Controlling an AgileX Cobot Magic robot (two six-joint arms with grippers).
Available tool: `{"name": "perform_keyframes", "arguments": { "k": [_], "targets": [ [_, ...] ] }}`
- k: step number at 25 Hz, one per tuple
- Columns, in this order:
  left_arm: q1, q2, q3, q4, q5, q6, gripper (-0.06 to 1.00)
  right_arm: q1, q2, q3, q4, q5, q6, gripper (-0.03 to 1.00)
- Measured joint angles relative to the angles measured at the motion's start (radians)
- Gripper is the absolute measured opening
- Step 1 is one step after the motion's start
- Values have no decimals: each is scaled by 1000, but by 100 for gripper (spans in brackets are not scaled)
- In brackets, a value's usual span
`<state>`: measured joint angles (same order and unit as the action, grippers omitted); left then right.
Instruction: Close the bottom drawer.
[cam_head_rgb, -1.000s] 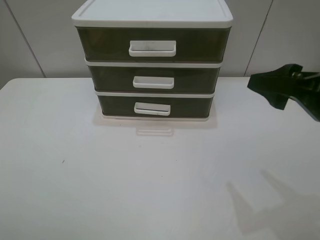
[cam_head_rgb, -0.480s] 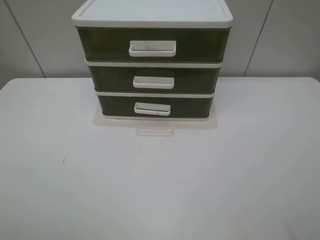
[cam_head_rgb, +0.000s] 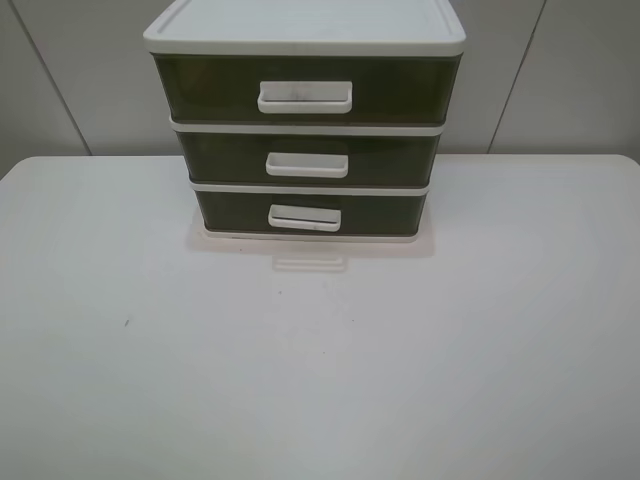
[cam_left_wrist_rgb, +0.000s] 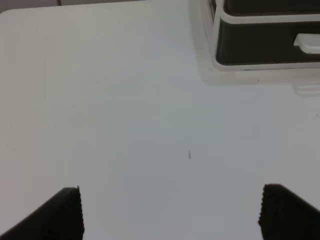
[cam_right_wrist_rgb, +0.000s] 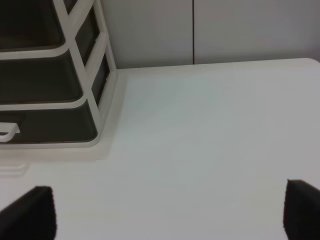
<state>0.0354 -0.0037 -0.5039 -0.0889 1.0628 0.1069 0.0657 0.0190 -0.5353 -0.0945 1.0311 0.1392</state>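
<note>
The bottom drawer (cam_head_rgb: 310, 211), dark olive-brown with a white loop handle (cam_head_rgb: 304, 217), sits flush in the white-framed unit (cam_head_rgb: 305, 28) at the back middle of the white table. It also shows in the left wrist view (cam_left_wrist_rgb: 260, 47) and the right wrist view (cam_right_wrist_rgb: 47, 125). No gripper shows in the exterior high view. My left gripper (cam_left_wrist_rgb: 170, 212) is open and empty over bare table, well short of the unit. My right gripper (cam_right_wrist_rgb: 167, 215) is open and empty to the right of the unit.
Two like drawers, the middle (cam_head_rgb: 308, 158) and the top (cam_head_rgb: 305, 90), stack above it, both shut. The white table (cam_head_rgb: 320, 370) spreads in front. A grey panelled wall (cam_head_rgb: 560, 70) stands behind. A small dark speck (cam_head_rgb: 126, 322) marks the table's left.
My right gripper, seen at the right edge of the exterior high view one second ago, has drawn back out of that view. The drawers have not moved.
</note>
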Motion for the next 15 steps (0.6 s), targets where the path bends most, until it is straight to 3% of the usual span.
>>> {"name": "perform_keyframes", "arguments": {
  "k": [8, 15],
  "targets": [
    [0, 0, 0, 0, 0, 0, 72, 0, -20, 16, 20, 26, -11, 79],
    [0, 0, 0, 0, 0, 0, 72, 0, -20, 16, 95, 26, -105, 79]
  ]
}}
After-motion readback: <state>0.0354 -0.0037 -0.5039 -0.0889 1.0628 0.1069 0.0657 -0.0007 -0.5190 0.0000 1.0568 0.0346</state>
